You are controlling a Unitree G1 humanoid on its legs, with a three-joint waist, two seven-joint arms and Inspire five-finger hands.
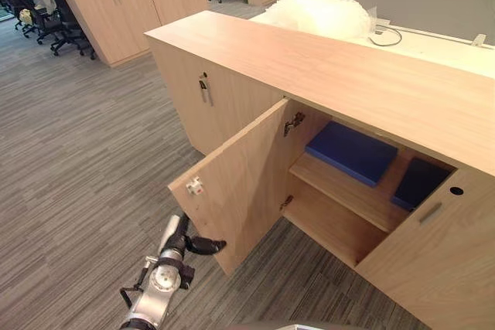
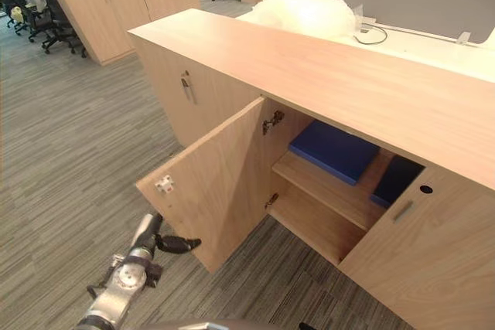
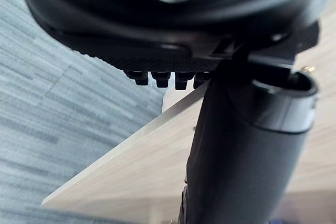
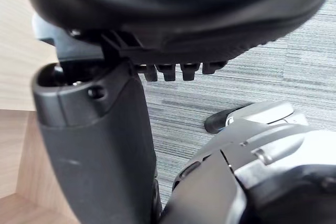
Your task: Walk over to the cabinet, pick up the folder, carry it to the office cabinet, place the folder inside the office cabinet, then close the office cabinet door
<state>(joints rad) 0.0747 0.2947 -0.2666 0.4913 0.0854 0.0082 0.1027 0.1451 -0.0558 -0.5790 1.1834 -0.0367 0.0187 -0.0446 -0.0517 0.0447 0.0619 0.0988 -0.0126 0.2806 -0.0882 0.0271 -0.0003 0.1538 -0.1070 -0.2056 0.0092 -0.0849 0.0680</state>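
Presently, on record:

- Cabinet [image 1: 363, 83]: standing mid-scene and running from near right to far left, with its top bare.
- Door [image 1: 240, 179]: the cabinet's left door is hanging wide open and swinging out over the carpet [image 1: 77, 191].
- Shelf [image 1: 348, 195]: showing inside the open bay.
- Folder [image 1: 352, 151]: blue, lying flat on the shelf at its left end.
- Second folder [image 1: 418, 182]: blue, also lying on the shelf, right of the first and partly hiding behind the right door [image 1: 441, 260].
- Left hand [image 1: 199, 246]: hovering low just beside the open door's near bottom corner, with fingers released and grasping nothing. Whether it is touching the wood cannot be told.
- Right hand [image 4: 173, 19]: hanging over the carpet beside a wood panel, with fingers released and carrying nothing.
- Plastic wrap [image 1: 317, 13]: sitting bunched on the white tabletop [image 1: 441, 48] beyond the cabinet.
- Chairs [image 1: 66, 25]: standing far left beside more cabinets [image 1: 124, 5].
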